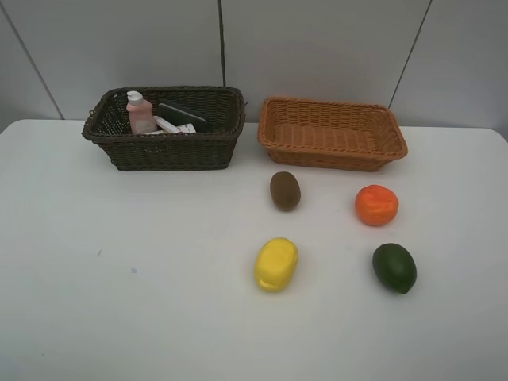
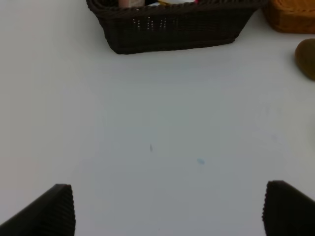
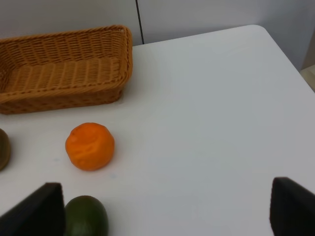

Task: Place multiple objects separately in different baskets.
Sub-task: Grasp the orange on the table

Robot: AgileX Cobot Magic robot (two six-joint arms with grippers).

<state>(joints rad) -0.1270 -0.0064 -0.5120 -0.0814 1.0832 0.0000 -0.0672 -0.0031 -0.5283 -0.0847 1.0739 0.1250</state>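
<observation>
At far left, the left tool (image 2: pixel 167 211) hung over bare white tabletop (image 1: pixel 119 278), its two dark fingers spread wide with nothing between them. Neither arm showed from the high camera. Ahead of it, near the back wall, stood the dark brown basket (image 1: pixel 171 151), which held the household items. A pink bottle (image 1: pixel 140 113) stood upright in its left end, a dark eraser block (image 1: pixel 184 116) leaned toward the rear side, and what looked like a white marker (image 1: pixel 166 124) lay between them. Other white pieces lay beside the marker, too small to make out.

Just to the right, and apart from it, the orange-tan basket (image 1: pixel 333 155) had nothing inside and was apparently kept for the fruit. Four pieces of fruit sat loose on the tabletop in front of it, well apart from one another, a spacing that seemed meant to give a grasp room. The kiwi (image 1: pixel 285 190) sat nearest the basket and the lemon (image 1: pixel 276 263) nearer the front edge. The orange (image 1: pixel 376 205) lay to the right, with the avocado (image 1: pixel 394 267) in front of it.

At right, the right tool (image 3: pixel 167 211) was likewise wide open and held nothing, with the avocado close by one finger and the orange beyond. By that sorting, half the job appeared done; the fruit had not yet gone in.
</observation>
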